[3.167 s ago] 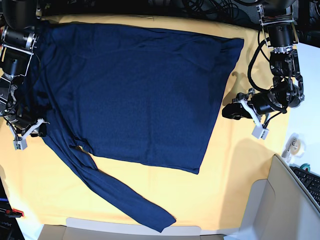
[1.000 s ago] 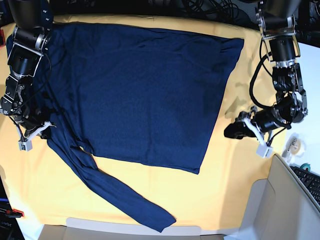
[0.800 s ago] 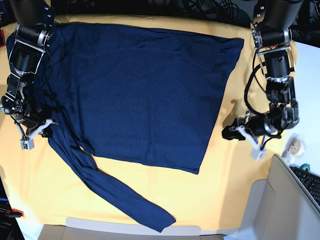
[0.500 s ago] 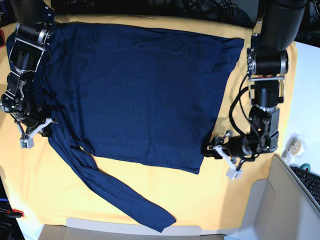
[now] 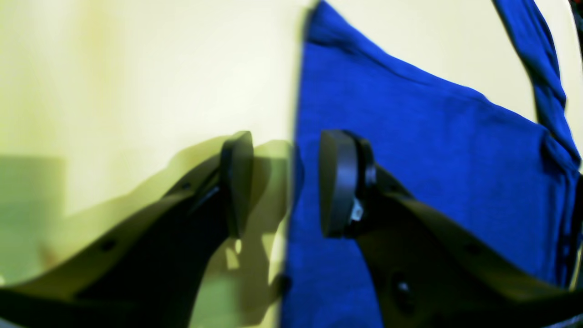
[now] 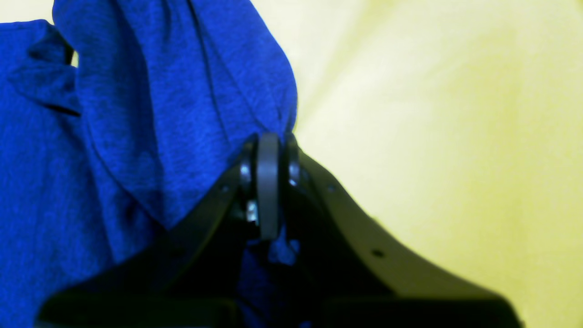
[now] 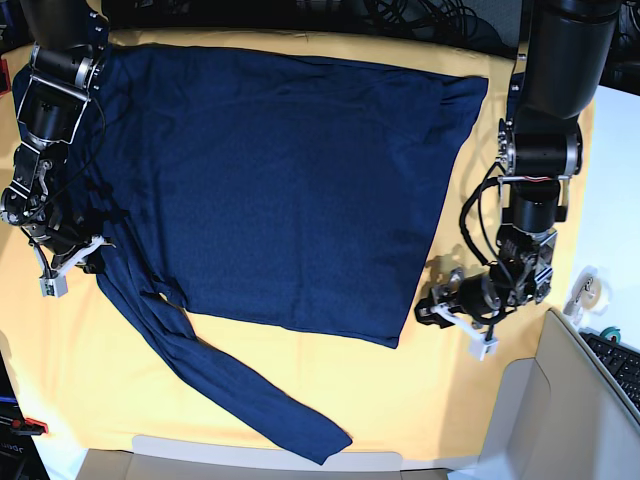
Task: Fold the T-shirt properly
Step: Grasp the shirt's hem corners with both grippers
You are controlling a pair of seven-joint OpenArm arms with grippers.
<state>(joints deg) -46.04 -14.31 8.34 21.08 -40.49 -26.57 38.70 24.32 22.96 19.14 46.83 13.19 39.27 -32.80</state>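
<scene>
The right gripper (image 6: 268,182) is pinched tight on a fold of the T-shirt (image 7: 270,180), while the left gripper (image 5: 284,182) stands partly open astride the T-shirt's hem edge, holding nothing.

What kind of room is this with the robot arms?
Probably a robotics lab: tangled cables lie behind a table with a yellow cloth, and a keyboard sits at the edge.

Yellow table cloth (image 7: 300,385) covers the work surface — lightly creased. Roll of tape (image 7: 586,290) on white surface at right edge. Keyboard corner (image 7: 620,365) lower right — beside a grey panel (image 7: 560,410). Black cables (image 7: 400,15) along the top.
</scene>
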